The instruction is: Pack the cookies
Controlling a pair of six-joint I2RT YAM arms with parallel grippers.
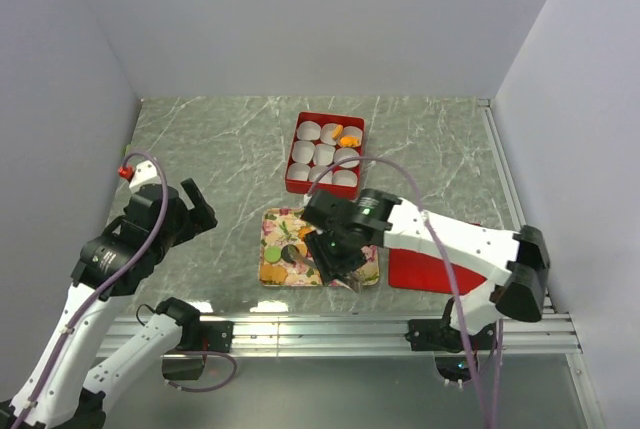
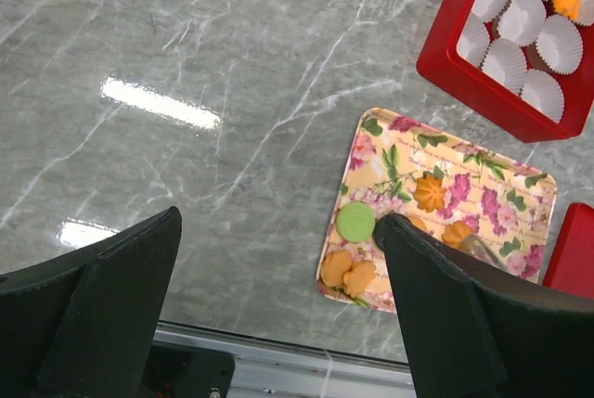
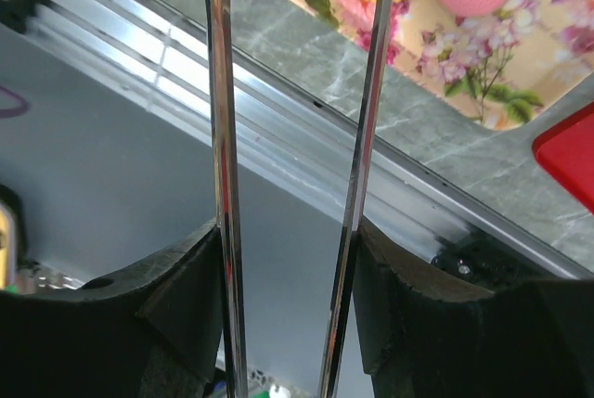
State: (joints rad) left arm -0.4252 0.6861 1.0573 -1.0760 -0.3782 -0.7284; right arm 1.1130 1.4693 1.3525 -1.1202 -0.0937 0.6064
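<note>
Left end effector [image 2: 278,222] released, above bare desk [image 2: 186,45]. Cookies [image 2: 355,222] on floral tray [image 2: 520,185], centre near; two more in red box [image 2: 464,83] beyond. Right end effector [image 3: 290,250] over tray, grasping metal tongs [image 3: 220,138].

I find free grey marble table [image 1: 230,149] along its left edge; the right gripper [image 1: 338,267] holding metal tongs [image 3: 221,138] covers the flowered tray [image 2: 464,161].
</note>
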